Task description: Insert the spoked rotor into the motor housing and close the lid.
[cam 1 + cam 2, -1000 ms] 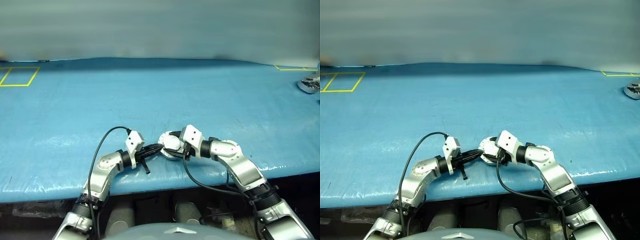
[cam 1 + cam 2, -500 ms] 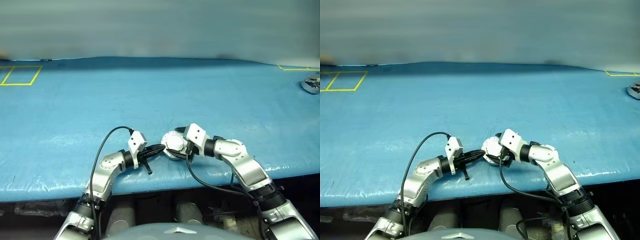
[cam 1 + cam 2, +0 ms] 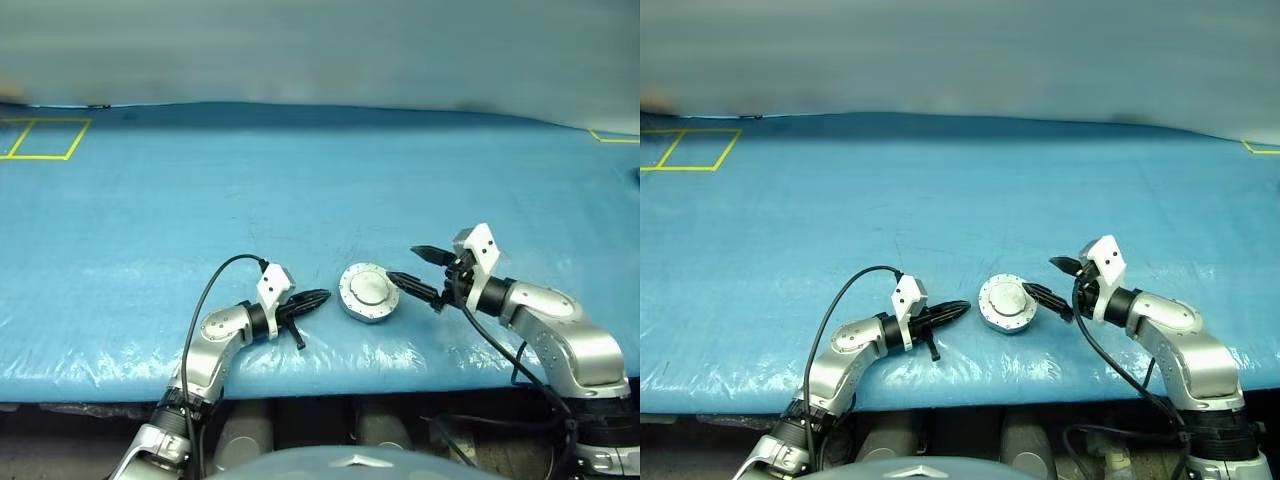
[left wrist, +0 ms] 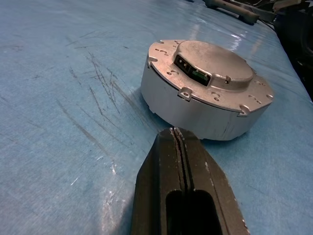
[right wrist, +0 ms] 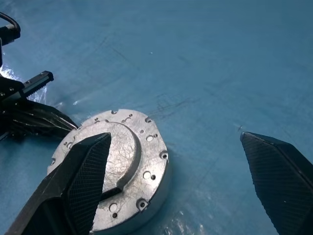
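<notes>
While I am watching, the motor housing (image 3: 368, 292) is sitting lid-on (plain face up) on the blue table (image 3: 300, 190), left gripper (image 3: 318, 297) pinched together just beside it, right gripper (image 3: 413, 270) gaping wide at its other side, gripping nothing.

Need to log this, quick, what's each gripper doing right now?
Left gripper: closed, holding nothing.
Right gripper: open, holding nothing.

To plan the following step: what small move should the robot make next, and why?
Probably draw the open right gripper further back. The motor housing already sits on the blue table with the lid on, and the shut left gripper rests beside it, apart.
</notes>
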Tool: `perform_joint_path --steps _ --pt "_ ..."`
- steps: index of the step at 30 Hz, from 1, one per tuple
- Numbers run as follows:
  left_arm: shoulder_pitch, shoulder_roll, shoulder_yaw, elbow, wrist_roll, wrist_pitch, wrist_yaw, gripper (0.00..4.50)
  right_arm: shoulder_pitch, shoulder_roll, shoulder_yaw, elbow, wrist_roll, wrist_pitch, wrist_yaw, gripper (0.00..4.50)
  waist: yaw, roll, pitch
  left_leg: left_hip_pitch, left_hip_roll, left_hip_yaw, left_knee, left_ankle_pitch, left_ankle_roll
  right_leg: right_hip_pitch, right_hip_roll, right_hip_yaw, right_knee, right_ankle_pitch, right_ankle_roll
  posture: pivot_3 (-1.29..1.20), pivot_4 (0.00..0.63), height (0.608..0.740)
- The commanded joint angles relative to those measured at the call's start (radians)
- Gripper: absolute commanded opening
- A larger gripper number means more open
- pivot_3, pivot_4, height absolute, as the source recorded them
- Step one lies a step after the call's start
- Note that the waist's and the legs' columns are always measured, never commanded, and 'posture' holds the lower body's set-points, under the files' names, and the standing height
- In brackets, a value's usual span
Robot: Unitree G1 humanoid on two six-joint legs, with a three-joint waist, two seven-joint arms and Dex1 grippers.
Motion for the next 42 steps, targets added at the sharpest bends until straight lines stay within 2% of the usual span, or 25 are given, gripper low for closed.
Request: perform_joint_path --steps 1,7,14,22,30,42 --pt "0.012 -0.014 0.007 0.022 -0.001 -0.011 0.018 0.00 0.010 0.019 -0.010 -0.021 0.008 -0.008 -0.015 4.45 -0.001 0.001 0.001 0.000 0.000 0.000 0.001 0.000 0.000 0.000 0.000 0.000 0.000 0.000 0.000 0.00 0.150 0.740" --pt "0.004 -0.029 0.048 0.014 -0.032 -0.037 0.020 0.00 0.005 0.071 0.004 -0.042 -0.007 -0.075 -0.023 4.45 -0.004 0.001 0.001 -0.001 0.000 0.000 0.006 0.000 0.000 0.001 0.000 0.001 0.000 -0.002 0.007 0.00 0.150 0.740" --pt "-0.005 -0.034 0.066 0.007 -0.052 -0.060 0.008 0.00 0.012 0.080 0.020 -0.045 -0.014 -0.080 -0.031 4.45 -0.003 0.001 0.001 -0.001 -0.001 0.000 0.005 0.000 0.000 0.001 0.000 0.001 0.001 -0.001 0.005 0.00 0.150 0.740" --pt "-0.016 -0.059 0.076 -0.006 -0.131 -0.040 -0.059 0.00 0.025 0.081 0.005 -0.012 -0.035 -0.031 -0.110 4.45 -0.003 0.001 0.001 -0.001 -0.001 0.000 0.006 0.000 0.000 0.001 0.000 0.001 0.002 0.000 0.004 0.00 0.150 0.740" --pt "-0.048 -0.060 0.045 0.018 -0.117 -0.032 -0.105 0.00 0.052 0.082 -0.003 -0.024 -0.041 -0.027 -0.145 4.45 -0.003 0.002 0.001 -0.001 -0.001 -0.001 0.007 0.000 0.000 0.002 0.000 0.001 0.002 0.000 0.004 0.00 0.150 0.740" --pt "-0.095 -0.054 -0.038 0.094 -0.020 -0.052 -0.117 0.00 0.094 0.154 -0.134 -0.066 0.166 0.135 -0.208 4.45 -0.002 0.002 0.001 0.001 -0.001 -0.002 0.012 0.000 0.000 0.007 0.000 0.001 0.004 0.000 0.005 0.00 0.150 0.740"
